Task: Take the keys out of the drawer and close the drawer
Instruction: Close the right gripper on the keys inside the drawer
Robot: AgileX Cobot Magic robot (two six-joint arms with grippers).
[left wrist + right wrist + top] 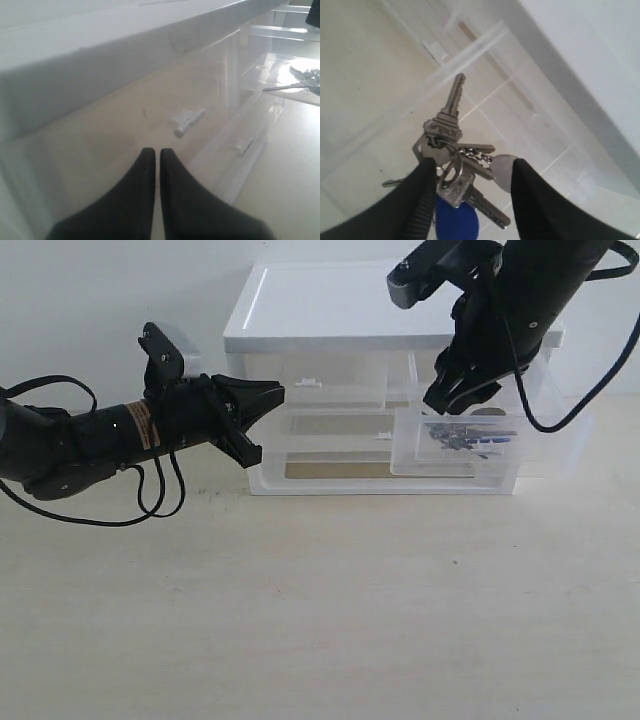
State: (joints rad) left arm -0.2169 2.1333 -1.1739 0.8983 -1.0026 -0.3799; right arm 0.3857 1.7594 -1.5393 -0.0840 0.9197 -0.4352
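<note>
The small right-hand drawer (408, 445) stands pulled out of the white drawer unit (330, 320). The keys (462, 435) lie on its floor. In the right wrist view the keys (451, 150) are a bunch of grey metal keys on a ring with a blue tag (455, 222). My right gripper (472, 165) is open and just above the drawer (470, 52), one finger on each side of the bunch. In the exterior view this gripper (455, 402) hangs just above the keys. My left gripper (270, 395) is shut and empty, pointing at the unit's left front.
The left-hand twin drawer's tab handle (189, 121) sits just ahead of my left gripper (155, 151). The full-width drawer (340, 470) below has its own tab (243, 146). A beige tabletop (320, 600) spreads in front of the unit.
</note>
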